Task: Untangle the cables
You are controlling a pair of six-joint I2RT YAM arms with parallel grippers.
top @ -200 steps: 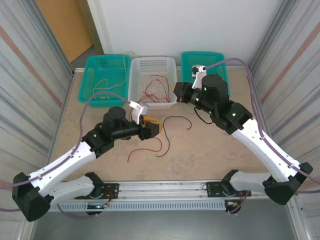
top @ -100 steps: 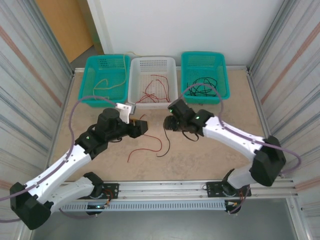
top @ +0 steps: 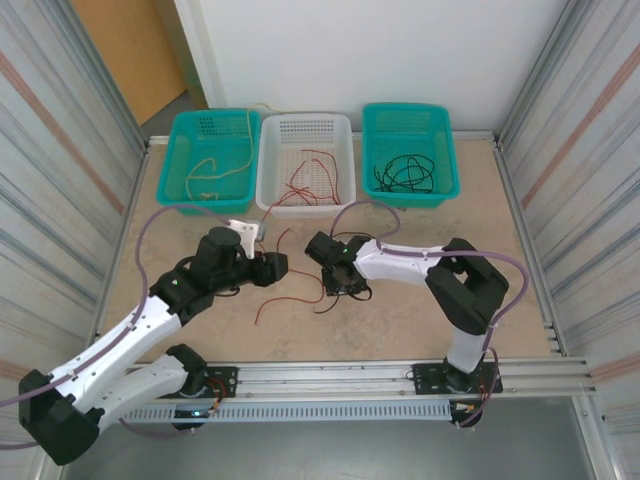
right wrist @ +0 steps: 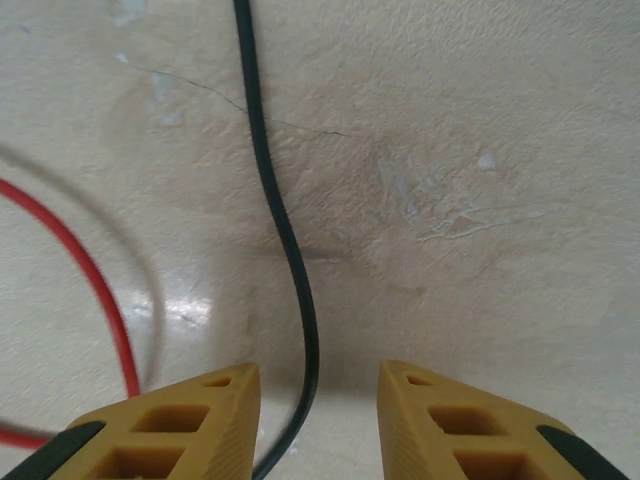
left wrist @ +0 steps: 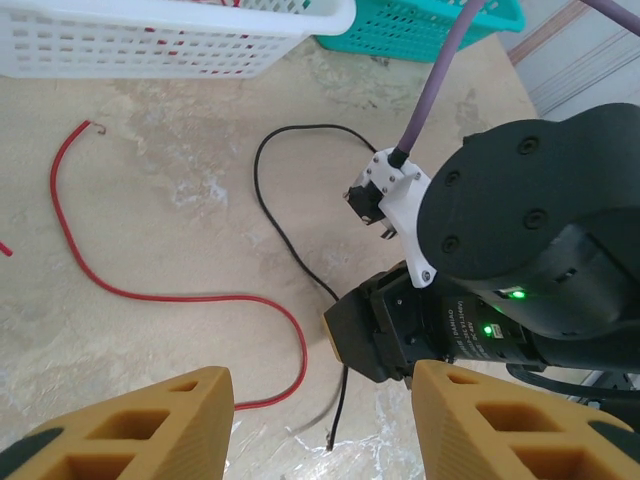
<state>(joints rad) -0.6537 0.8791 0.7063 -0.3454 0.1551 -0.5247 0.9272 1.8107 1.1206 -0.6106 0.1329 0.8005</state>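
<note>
Claws both stand open. The left claw point(left wrist: 322, 405) is parted wide, its yellow fingers point(left wrist: 130, 425) well above the surface point(left wrist: 150, 190) with nothing gripped. The stretch between them shows a bend of a red cable point(left wrist: 150, 293) and the loose end of a black cable point(left wrist: 285, 240). The right claw point(right wrist: 320, 385) is parted less and sits very close to the surface. The black cable runs lengthwise through its gap, with a sliver of space on either side, so it is straddled and not pinched. The red cable curves past just outside one finger.

From overhead, the two claws face each other near the middle of the surface, with the loose red and black cables lying between and just below them. That view alone takes in the three baskets along the far edge: a tan cable point(top: 205, 170) in the left green basket point(top: 170, 175), red cables point(top: 315, 170) in the white basket point(top: 305, 118), and black cables point(top: 400, 178) in the right green basket point(top: 452, 160).

The left wrist view shows the right arm point(left wrist: 520, 240) directly ahead, planted over the black cable. Overhead, that arm covers this part of the cable
</note>
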